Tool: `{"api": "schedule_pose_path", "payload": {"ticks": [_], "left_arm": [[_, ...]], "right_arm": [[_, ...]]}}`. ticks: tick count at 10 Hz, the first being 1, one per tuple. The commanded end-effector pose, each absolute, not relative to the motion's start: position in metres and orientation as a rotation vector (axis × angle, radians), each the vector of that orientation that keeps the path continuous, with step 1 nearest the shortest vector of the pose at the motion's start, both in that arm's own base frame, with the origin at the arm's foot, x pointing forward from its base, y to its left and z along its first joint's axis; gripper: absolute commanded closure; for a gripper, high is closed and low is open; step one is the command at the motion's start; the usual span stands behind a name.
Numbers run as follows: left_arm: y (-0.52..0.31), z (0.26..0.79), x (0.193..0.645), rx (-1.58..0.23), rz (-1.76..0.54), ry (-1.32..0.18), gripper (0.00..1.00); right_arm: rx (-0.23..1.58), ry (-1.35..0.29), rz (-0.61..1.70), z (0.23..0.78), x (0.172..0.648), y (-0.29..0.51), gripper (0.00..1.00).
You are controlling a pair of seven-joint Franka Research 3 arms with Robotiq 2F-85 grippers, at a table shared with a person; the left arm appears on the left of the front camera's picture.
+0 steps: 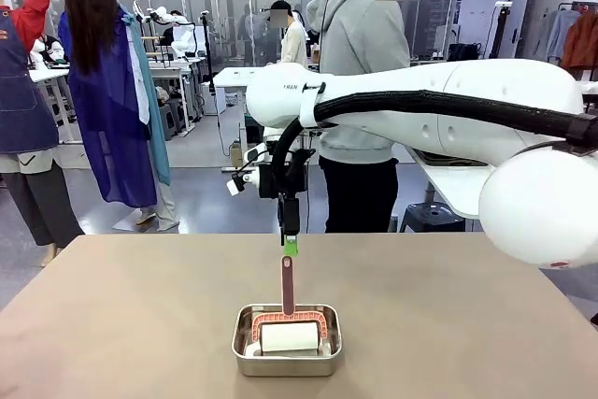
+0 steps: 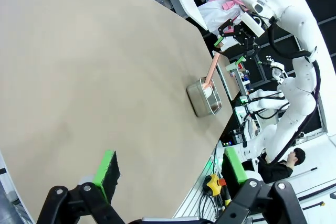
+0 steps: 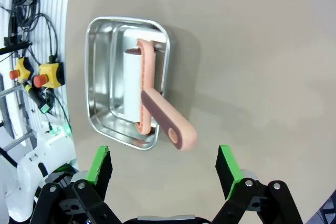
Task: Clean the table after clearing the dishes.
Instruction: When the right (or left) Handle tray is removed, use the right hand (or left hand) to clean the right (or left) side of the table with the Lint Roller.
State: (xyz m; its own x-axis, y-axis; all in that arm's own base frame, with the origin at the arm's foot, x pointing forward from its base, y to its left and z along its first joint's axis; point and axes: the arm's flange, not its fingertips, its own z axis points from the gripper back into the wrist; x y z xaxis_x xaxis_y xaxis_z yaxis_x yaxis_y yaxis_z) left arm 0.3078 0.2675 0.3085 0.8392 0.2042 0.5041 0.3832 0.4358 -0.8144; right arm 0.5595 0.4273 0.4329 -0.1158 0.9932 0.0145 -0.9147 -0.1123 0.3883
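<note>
Pincer on right arm (image 3: 165,163) gapes wide over roller (image 3: 160,116).

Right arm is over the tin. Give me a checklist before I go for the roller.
1. Dishes off the table: ok; it holds the tin with the roller.
2. Right end effector open: ok, jaws wide.
3. Lined up on the handle: ok; the handle's end sits just below the pads, not gripped.
4. Handle reachable: ok; it sticks up over the tin's rim, roll lying in the tin.
5. Left end effector out of the way: ok; open over bare table, far from the tin.
6. Person clear: cannot tell; stands at the far side, hands hidden by the arm.
</note>
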Motion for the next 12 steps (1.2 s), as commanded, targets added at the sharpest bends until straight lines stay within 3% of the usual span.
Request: {"api": "schedule_pose_path", "payload": {"ticks": [1, 12], "left_arm": [[0.267, 0.313, 0.304, -1.116, -0.112, -0.577, 0.00], [0.267, 0.313, 0.304, -1.116, -0.112, -0.577, 0.00]], "right_arm": [[0.336, 0.366, 1.681, 0.435, 0.564, 0.440, 0.00], [0.399, 0.377, 1.660, 0.381, 0.548, 0.443, 0.00]]}}
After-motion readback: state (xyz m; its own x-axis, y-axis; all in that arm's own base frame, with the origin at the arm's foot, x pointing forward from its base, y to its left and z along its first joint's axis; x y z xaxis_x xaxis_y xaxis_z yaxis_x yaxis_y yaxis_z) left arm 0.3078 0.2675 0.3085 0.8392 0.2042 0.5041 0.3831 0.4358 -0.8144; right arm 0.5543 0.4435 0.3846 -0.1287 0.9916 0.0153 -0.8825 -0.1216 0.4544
